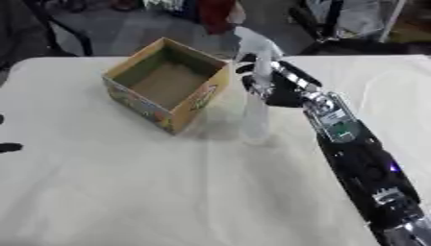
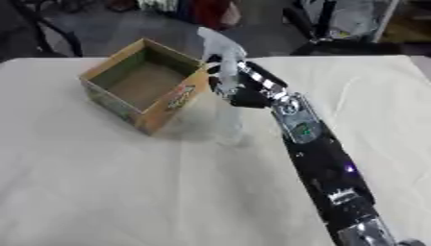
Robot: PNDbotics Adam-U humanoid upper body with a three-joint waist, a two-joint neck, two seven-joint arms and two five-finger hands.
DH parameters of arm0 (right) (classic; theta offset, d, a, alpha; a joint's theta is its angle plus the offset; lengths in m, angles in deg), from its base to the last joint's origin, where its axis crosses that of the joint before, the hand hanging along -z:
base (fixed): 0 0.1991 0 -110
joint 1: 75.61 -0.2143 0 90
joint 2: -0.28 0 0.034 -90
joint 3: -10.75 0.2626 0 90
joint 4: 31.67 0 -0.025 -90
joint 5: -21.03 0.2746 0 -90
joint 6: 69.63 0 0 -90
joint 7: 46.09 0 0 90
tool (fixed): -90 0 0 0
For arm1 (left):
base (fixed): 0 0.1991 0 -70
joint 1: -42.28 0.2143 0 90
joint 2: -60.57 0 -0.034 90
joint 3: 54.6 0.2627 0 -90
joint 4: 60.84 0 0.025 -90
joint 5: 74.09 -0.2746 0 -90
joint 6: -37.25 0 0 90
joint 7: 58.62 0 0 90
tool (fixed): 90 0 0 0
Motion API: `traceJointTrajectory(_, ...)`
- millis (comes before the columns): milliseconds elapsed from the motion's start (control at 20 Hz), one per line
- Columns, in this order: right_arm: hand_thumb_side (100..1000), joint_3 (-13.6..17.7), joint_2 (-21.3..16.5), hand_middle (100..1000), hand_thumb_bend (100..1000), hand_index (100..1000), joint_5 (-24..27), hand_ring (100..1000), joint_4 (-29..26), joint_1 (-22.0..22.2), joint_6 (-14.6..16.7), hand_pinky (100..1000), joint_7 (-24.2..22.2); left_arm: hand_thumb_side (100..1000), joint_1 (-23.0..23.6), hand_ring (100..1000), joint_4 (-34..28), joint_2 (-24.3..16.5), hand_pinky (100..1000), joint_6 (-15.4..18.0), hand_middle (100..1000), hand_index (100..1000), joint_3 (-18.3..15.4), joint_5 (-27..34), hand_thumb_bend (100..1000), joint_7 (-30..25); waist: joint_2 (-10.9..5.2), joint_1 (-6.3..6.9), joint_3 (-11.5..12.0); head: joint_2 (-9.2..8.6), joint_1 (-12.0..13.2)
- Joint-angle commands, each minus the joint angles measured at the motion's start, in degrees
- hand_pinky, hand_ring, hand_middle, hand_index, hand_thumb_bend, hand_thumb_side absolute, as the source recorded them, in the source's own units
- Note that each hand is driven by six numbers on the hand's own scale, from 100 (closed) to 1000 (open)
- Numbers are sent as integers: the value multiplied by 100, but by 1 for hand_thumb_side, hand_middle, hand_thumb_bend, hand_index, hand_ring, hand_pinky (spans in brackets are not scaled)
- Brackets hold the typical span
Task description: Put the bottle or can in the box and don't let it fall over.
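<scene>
Spray bottle [image 1: 255, 113]: clear plastic, pale trigger head at top, upright on the bench [image 1: 126, 192], base resting on the cloth, just beside the right-hand corner of the box. Not yet in the box.

Cardboard box [image 1: 168, 84]: open-topped, brown inside, printed colours on the outer walls, set cornerwise on the bench. Nothing visible inside.

Right hand [image 1: 273, 89]: black with silver joints, arm entering from the lower right. Fingers still open round the neck and upper body of the spray bottle, about to grasp it from the right side.

Left hand [image 1: 6, 146]: only a dark sliver shows at the left edge of the left eye view; it is spread open.

Bench: covered in a pale, creased cloth.

Step in hand, as judged: grasping the bottle to carry it over the box wall. Handling note: keep the bottle vertical, raise its base clear of the near rim before moving leftward, and centre it over the box floor. The bottle is tall and narrow with a heavy head, so it likely tips easily; lower until the base sits flat, and only then uncurl the fingers.
</scene>
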Motion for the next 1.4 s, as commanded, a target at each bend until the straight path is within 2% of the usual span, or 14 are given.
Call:
traceJointTrajectory(50, 481, 43, 14, 906, 100, 915, -92, 872, 5, -63, -33, 790, 35, 983, -73, 1000, -131, -80, 734, -2, 959, 1000, -61, 17, 460, 29, -52, 18, 1, -62, 9)
traceJointTrajectory(500, 474, 22, 130, 893, 100, 894, -279, 863, 122, 59, -74, 778, 59, 985, -82, 1000, -129, -76, 733, -4, 959, 1000, -49, 29, 463, 10, -48, 20, -11, -63, 14)
traceJointTrajectory(650, 424, 29, 135, 869, 100, 854, -352, 842, 177, 70, -57, 762, 71, 986, -86, 1000, -129, -73, 733, -8, 959, 1000, -49, 36, 463, 8, -48, 21, -7, -75, 11)
traceJointTrajectory(850, 436, 36, 128, 781, 100, 712, -393, 773, 215, 74, 0, 713, 62, 990, -90, 1000, -129, -69, 732, -13, 959, 1000, -48, 40, 464, 5, -44, 20, -5, -73, 4)
traceJointTrajectory(900, 395, 36, 124, 746, 100, 674, -410, 750, 221, 75, 16, 705, 58, 990, -91, 1000, -129, -68, 732, -15, 959, 1000, -48, 40, 464, 4, -43, 20, -4, -73, 5)
traceJointTrajectory(950, 449, 35, 117, 718, 100, 645, -437, 729, 229, 81, 35, 699, 49, 994, -93, 1000, -128, -67, 732, -17, 958, 1000, -48, 41, 466, 6, -43, 19, -2, -72, 5)
traceJointTrajectory(1050, 456, 38, 110, 658, 100, 581, -498, 684, 255, 99, 76, 685, 38, 997, -94, 1000, -129, -66, 732, -22, 958, 1000, -48, 46, 468, 10, -43, 17, -2, -73, 0)
traceJointTrajectory(1200, 470, 56, 111, 528, 100, 459, -575, 554, 313, 128, 128, 583, 81, 1000, -98, 1000, -129, -63, 731, -32, 958, 1000, -45, 53, 472, 13, -43, 17, -2, -80, -29)
traceJointTrajectory(1350, 470, 118, 113, 367, 100, 283, -547, 398, 372, 148, 102, 413, 261, 1000, -102, 1000, -132, -62, 731, -45, 957, 1000, -50, 73, 474, 25, -44, 19, -3, -98, -44)
traceJointTrajectory(1400, 470, 154, 108, 352, 100, 265, -502, 372, 378, 143, 61, 391, 328, 1000, -103, 1000, -132, -61, 731, -49, 956, 1000, -52, 77, 474, 28, -45, 19, -2, -103, -50)
